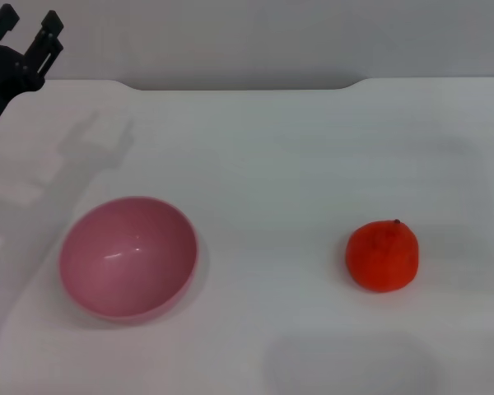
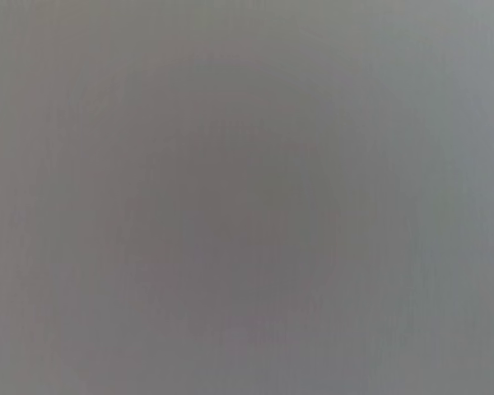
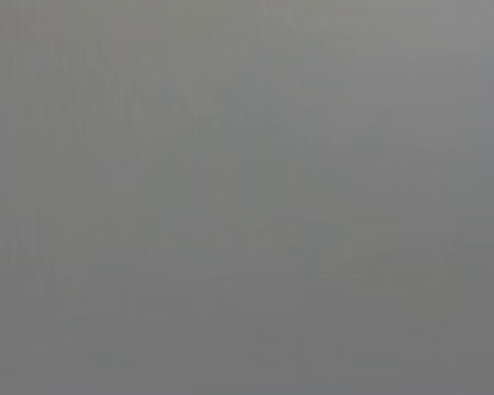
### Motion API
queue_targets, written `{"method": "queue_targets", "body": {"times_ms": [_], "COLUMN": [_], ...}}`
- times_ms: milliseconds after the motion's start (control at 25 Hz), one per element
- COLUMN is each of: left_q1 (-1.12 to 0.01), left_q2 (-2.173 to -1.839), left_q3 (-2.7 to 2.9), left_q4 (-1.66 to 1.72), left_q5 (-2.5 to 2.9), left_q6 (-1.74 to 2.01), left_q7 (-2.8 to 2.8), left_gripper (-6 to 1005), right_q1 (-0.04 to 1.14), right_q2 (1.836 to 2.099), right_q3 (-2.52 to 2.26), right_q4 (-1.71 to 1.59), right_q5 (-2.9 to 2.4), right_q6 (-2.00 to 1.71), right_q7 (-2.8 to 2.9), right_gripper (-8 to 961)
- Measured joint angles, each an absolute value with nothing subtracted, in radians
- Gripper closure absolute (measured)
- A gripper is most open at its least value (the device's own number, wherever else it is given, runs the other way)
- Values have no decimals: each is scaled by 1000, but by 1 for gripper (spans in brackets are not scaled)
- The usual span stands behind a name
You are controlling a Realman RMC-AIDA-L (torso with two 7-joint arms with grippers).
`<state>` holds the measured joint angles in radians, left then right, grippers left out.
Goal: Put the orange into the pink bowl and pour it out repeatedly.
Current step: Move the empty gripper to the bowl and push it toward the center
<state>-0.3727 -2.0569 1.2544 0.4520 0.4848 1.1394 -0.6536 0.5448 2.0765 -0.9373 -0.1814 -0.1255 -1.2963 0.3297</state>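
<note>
Left gripper [image 1: 29, 27], fingers spread wide, partly cut off far left; pink bowl [image 1: 128, 257] and orange [image 1: 383, 256] unlabelled, well apart.

A white table [image 1: 296, 148] fills most of the head view, its surface smooth and matte. Its far edge has rounded steps, with a shallow notch cut in along the middle. Behind it stands a plain pale grey wall [image 1: 272, 37]. Soft light falls from above, casting faint grey shadows on the tabletop at the left.
</note>
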Motion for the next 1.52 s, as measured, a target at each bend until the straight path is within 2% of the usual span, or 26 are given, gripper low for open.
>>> {"method": "queue_targets", "body": {"times_ms": [440, 800, 1000, 1120, 1160, 1280, 1400, 1520], "left_q1": [-381, -352, -345, -359, -371, -403, -445, -488], "left_q2": [-2055, -2042, -1985, -1928, -1900, -1857, -1840, -1854], "left_q3": [1262, 1266, 1257, 1254, 1253, 1234, 1173, 1107], "left_q4": [456, 582, 797, 874, 901, 949, 1014, 1098], "left_q5": [487, 521, 791, 952, 1036, 1221, 1449, 1708], "left_q6": [1108, 1045, 901, 892, 904, 977, 1109, 1260], "left_q7": [-653, -777, -1177, -1439, -1561, -1787, -1993, -2160], "left_gripper": [345, 348, 350, 351, 352, 353, 357, 364], "right_q1": [552, 557, 552, 547, 544, 542, 539, 535], "right_q2": [2077, 2077, 2078, 2079, 2080, 2080, 2080, 2078], "right_q3": [-937, -938, -943, -954, -959, -964, -965, -965], "right_q4": [-181, -168, -133, -123, -121, -110, -105, -104], "right_q5": [-129, -131, -131, -132, -133, -133, -134, -134], "right_q6": [-1271, -1264, -1270, -1270, -1270, -1271, -1271, -1272], "right_q7": [332, 346, 355, 357, 357, 357, 357, 354], "right_gripper": [490, 491, 491, 490, 490, 490, 491, 491]}}
